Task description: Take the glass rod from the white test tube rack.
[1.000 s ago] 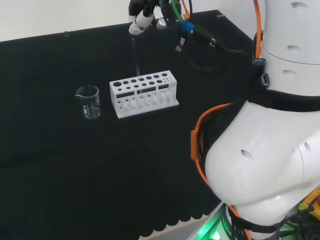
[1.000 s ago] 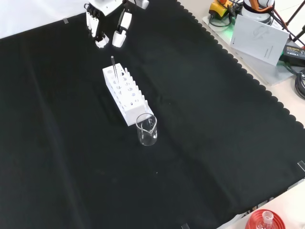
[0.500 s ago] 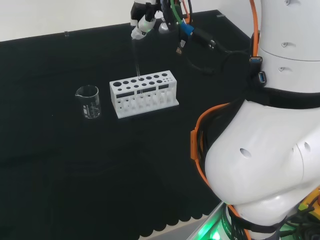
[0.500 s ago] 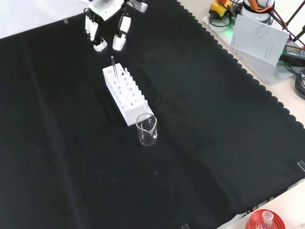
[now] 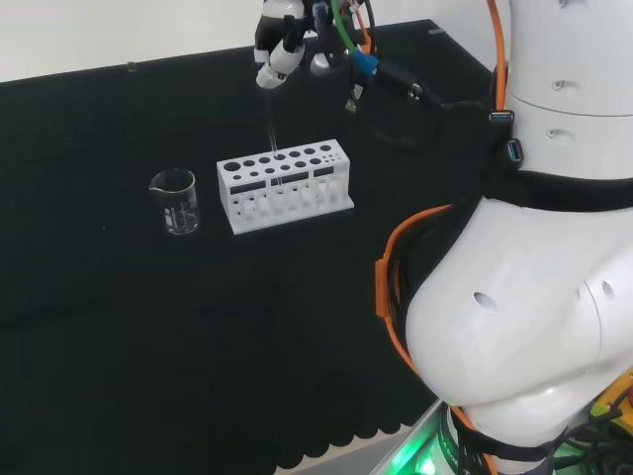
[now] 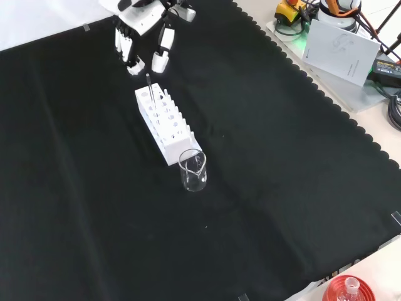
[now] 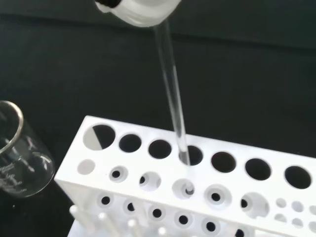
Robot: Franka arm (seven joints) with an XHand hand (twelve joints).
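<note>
A lab bench: white test tube rack [image 5: 285,185], glass beaker [image 5: 175,201], black cloth [image 6: 263,169].

1. One white test tube rack [image 5: 285,184], at centre of the cloth in the head view.
2. One glass rod [image 7: 173,103], standing in a rack hole, leaning toward 12 o'clock in the wrist view.
3. One clear beaker [image 5: 175,201], at 9 o'clock of the rack in the head view.
4. One hand [image 6: 145,34], at 12 o'clock of the rack in the front view.
5. One red ribbed stand with one flask [image 6: 349,290], at 5 o'clock of the front view.
6. One black cloth [image 6: 263,163].
</note>
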